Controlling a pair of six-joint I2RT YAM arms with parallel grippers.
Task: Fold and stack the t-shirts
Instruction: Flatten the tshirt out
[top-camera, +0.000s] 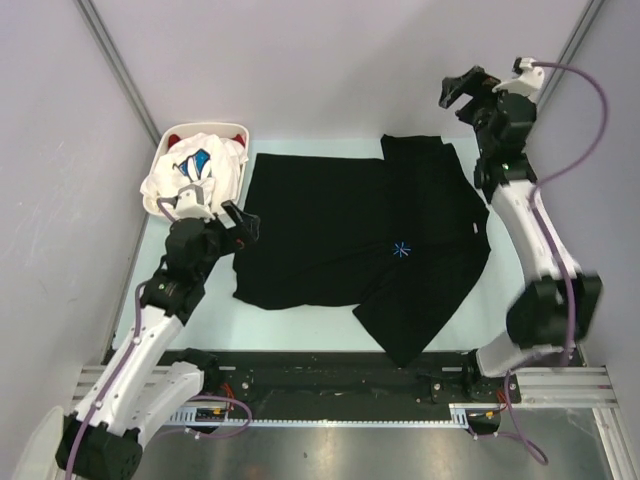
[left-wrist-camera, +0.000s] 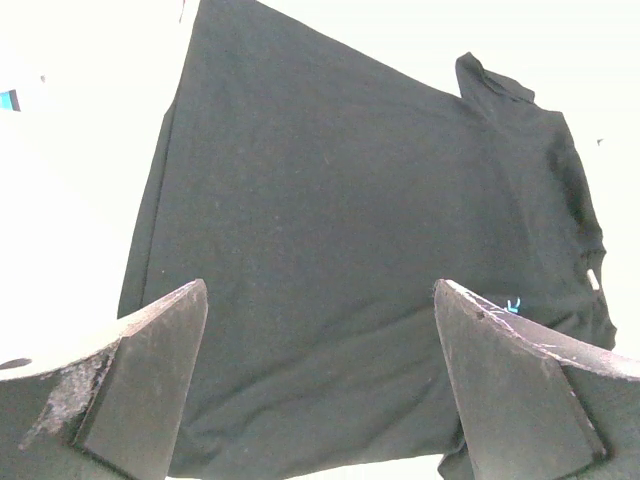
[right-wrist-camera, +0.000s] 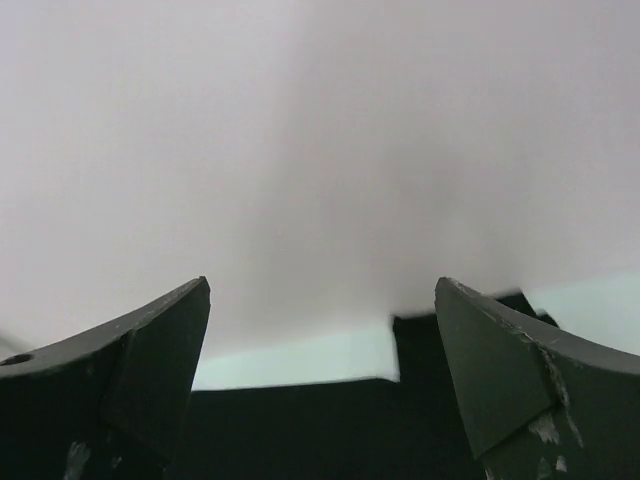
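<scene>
Left gripper (top-camera: 245, 222) and right gripper (top-camera: 462, 92) gape empty; an uneven pinch on the black t-shirt (top-camera: 330, 230) between them could worsen its slanted fold.

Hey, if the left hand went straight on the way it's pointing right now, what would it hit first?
Probably the black shirt: it fills the wrist view straight ahead of the open left hand. How far off it lies is hard to judge.
</scene>
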